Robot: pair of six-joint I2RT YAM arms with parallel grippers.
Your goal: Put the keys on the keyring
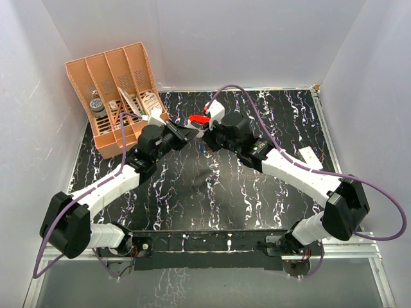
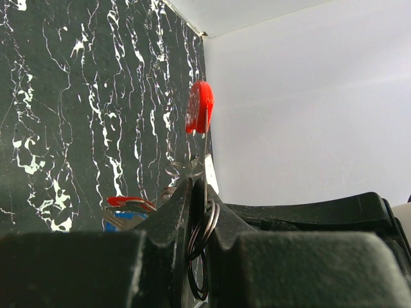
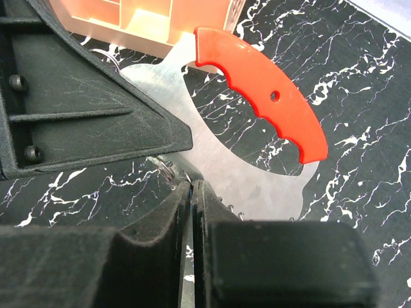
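The keyring [image 3: 257, 90] is a flat grey plate with a curved red grip, and thin wire rings hang at its lower end. It stands on edge above the table's middle [image 1: 198, 119]. My left gripper [image 2: 198, 186] is shut on its grey plate, with the red grip [image 2: 200, 107] sticking up beyond the fingertips. My right gripper [image 3: 192, 186] meets it from the right, jaws pressed together just under the plate. A bluish sliver shows between its tips; I cannot tell what it is. A red-headed key [image 2: 131, 201] and a blue-headed key [image 2: 127, 221] show low beside the left fingers. A blue speck [image 1: 203, 149] sits below the grippers.
An orange slotted organizer [image 1: 119, 96] with several small items stands at the back left, close behind the left arm. A small white piece [image 1: 308, 154] lies on the black marbled table [image 1: 192, 205] to the right. White walls close in on three sides.
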